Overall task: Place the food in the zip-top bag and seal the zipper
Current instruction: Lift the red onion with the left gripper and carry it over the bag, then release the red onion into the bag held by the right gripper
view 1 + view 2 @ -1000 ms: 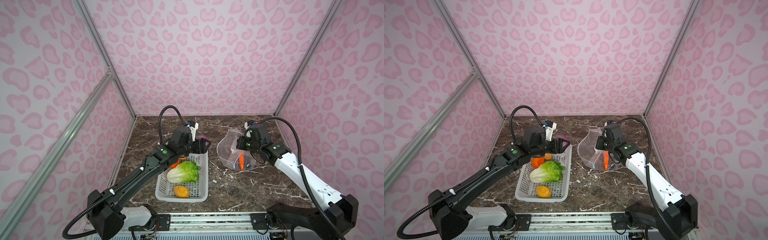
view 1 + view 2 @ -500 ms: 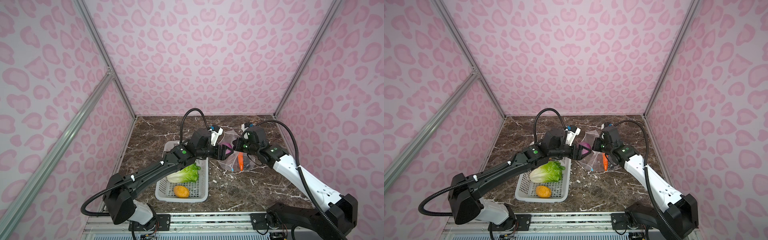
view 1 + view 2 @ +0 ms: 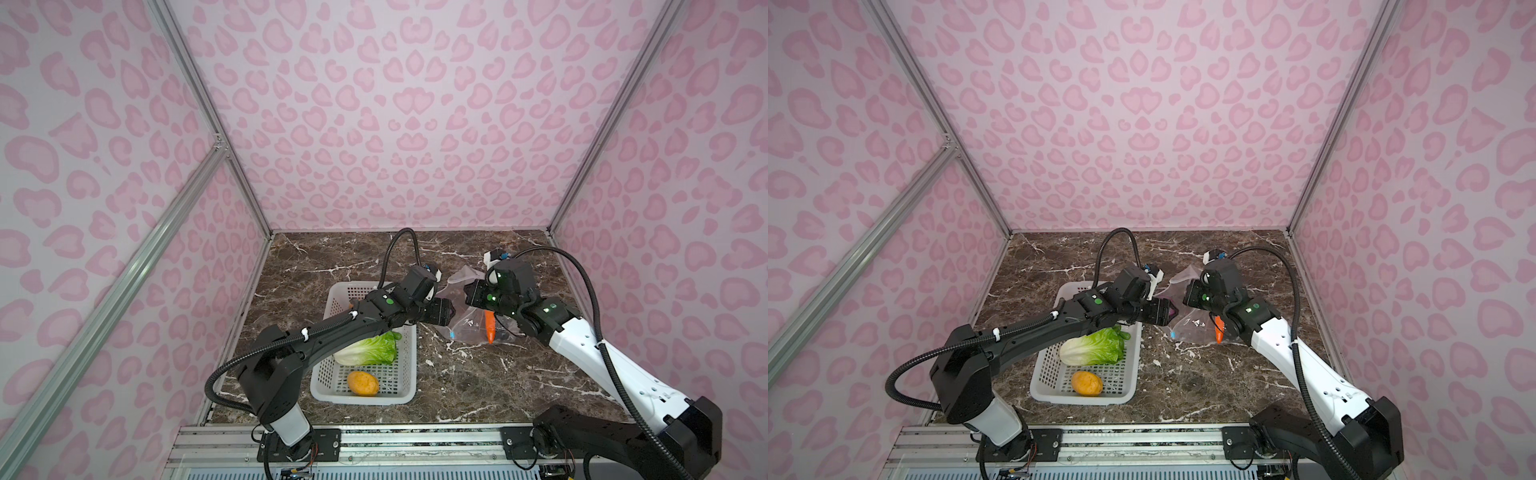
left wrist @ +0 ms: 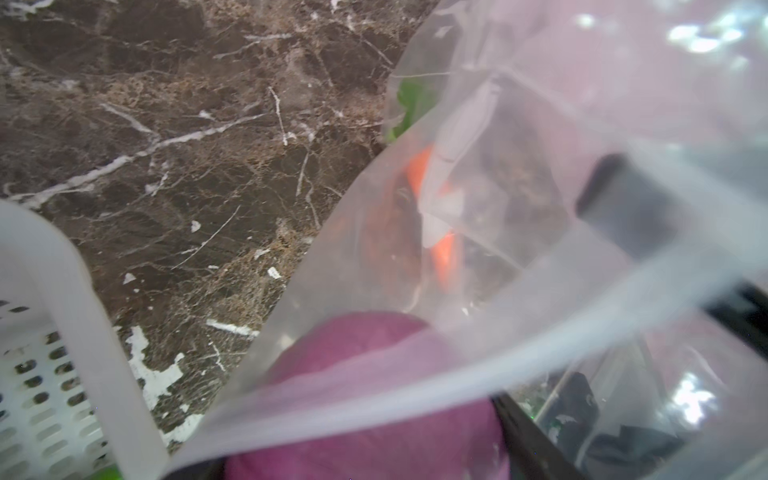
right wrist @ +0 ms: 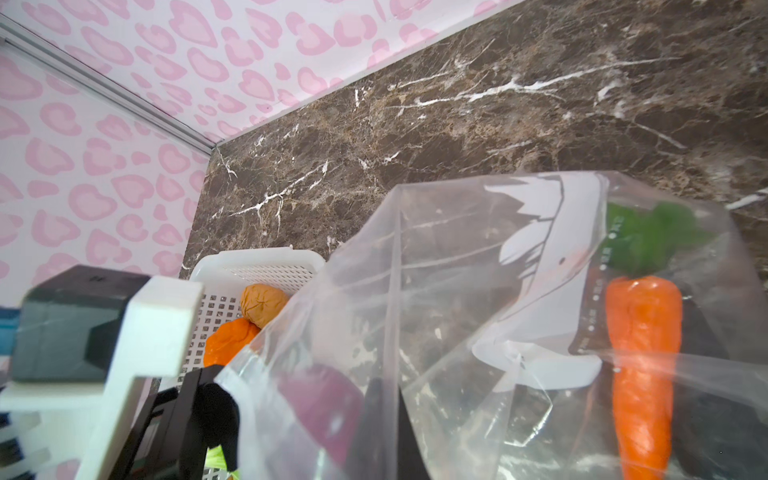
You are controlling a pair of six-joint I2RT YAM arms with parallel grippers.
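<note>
My left gripper (image 3: 446, 312) is shut on the purple onion (image 3: 1172, 311) and has pushed it into the mouth of the zip-top bag (image 3: 469, 324). In the left wrist view the bag's rim strip crosses the onion (image 4: 374, 374). In the right wrist view the onion (image 5: 328, 403) shows through the plastic. My right gripper (image 3: 471, 293) is shut on the bag's upper edge and holds it raised. The orange carrot (image 3: 490, 326) lies inside the bag (image 5: 457, 291). The zipper's blue slider (image 3: 451, 333) sits at the bag's near edge.
The white basket (image 3: 409, 361) stands left of the bag. It holds the lettuce (image 3: 368, 351), a yellow-orange round (image 3: 363, 383) and two orange rounds (image 5: 264, 305) at its far end. My left arm stretches over the basket. Pink walls close in on three sides.
My left arm has swung right from above the basket's far end, carrying the onion to the bag's mouth. The right gripper and the bag have shifted only a little.
</note>
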